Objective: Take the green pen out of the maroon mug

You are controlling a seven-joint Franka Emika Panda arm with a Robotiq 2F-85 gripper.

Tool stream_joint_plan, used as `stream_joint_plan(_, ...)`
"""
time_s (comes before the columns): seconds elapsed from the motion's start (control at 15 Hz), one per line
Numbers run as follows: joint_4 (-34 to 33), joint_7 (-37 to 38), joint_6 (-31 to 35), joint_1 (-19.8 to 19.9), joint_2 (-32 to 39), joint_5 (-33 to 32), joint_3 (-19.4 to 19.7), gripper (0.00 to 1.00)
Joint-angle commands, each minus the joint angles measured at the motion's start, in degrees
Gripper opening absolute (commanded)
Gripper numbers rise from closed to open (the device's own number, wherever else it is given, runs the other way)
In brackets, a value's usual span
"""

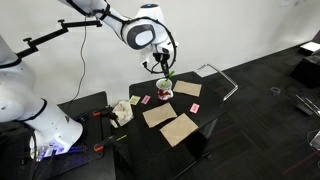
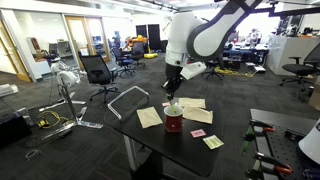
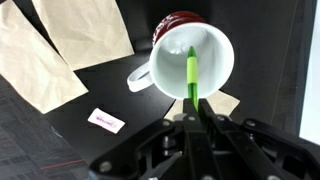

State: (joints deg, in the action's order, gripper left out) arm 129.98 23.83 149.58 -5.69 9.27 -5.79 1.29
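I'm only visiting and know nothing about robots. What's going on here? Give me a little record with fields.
Gripper: black two-fingered gripper, closed on the pen's upper end
Pen: thin bright green pen, lower end inside the mug
Mug: round maroon mug, white inside, upright on the black table
Nearby: flat tan paper cards, small pink square

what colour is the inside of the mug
White; the maroon mug shows its inside best in the wrist view.
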Motion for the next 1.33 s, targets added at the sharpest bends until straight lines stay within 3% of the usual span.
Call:
stream_joint_plan(0.0,2.62,-2.27,-1.76,0.89,-6.67,0.73,-0.33,0.02)
stream_joint_plan(0.47,-0.19,-13.97,-8.35,3.80,-11.85,3.13,-0.24,0.02)
stream_joint_plan(0.93,-5.96,-29.85,-14.98,6.54,-7.84,0.62,0.68,0.02)
stream_joint_plan(1.07,-7.29,-32.43,-15.25,7.24,-6.16,0.09,0.93,0.02)
stream_joint_plan(1.13,-4.22,-29.66,-13.14,6.86,-8.54,0.94,0.42,0.02)
stream_joint_plan(1.2,-4.51,-30.11,-13.09,7.02,-7.94,0.93,0.52,0.08)
stream_joint_plan(1.27,-4.50,-30.11,-13.08,7.03,-7.75,0.92,0.51,0.08)
